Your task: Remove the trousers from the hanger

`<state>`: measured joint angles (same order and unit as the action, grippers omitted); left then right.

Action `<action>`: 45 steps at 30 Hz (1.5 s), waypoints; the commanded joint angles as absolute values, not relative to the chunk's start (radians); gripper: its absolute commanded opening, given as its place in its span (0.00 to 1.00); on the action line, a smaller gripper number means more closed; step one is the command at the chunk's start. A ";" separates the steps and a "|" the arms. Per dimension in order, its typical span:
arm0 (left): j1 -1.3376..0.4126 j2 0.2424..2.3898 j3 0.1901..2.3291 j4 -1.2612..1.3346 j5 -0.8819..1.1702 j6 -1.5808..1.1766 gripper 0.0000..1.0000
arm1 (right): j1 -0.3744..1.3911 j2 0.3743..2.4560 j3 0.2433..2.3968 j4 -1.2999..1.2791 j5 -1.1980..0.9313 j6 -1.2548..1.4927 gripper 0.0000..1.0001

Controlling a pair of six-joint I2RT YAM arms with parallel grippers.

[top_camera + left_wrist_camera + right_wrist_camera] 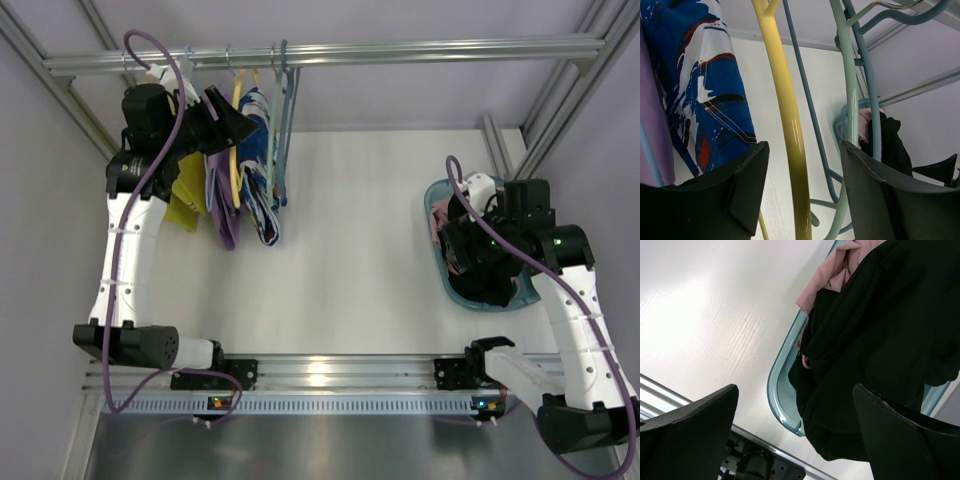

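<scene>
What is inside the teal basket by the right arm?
A black garment fills most of the teal basket, with a pink garment at one end. Anything beneath them is covered.

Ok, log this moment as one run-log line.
left gripper: open, astride thin yellow plastic hanger | blue-white-red-black printed cloth trousers: hanging, not yet removed | right gripper: open above teal plastic basket

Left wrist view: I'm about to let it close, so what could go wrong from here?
The open left end effector straddles the yellow hanger, not the trousers; closing would likely clamp plastic, not cloth. The teal hangers crowd one finger and might snag. The purple garment hangs beside the trousers and could get dragged along.
</scene>
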<state>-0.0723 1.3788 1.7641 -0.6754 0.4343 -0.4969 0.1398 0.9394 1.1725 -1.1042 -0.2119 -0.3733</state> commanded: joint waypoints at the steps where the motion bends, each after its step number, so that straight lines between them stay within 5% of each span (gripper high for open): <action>1: -0.067 1.382 1.746 -0.545 0.483 -0.546 0.65 | 0.138 0.943 1.233 -1.081 -0.227 -0.371 0.99; 15: -0.066 1.347 1.623 -0.293 0.552 -0.675 0.50 | 0.138 0.939 1.212 -1.069 -0.218 -0.373 0.99; 28: -0.028 1.374 1.624 -0.265 0.738 -0.814 0.49 | 0.140 0.927 1.195 -1.069 -0.221 -0.379 0.99; 45: 0.023 1.414 1.611 -0.009 0.887 -1.061 0.09 | 0.140 0.927 1.193 -1.066 -0.215 -0.380 0.99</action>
<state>0.0120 1.4471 1.5787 -0.2459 0.8433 -1.0107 0.1398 0.9417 1.1854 -1.0992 -0.2111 -0.3740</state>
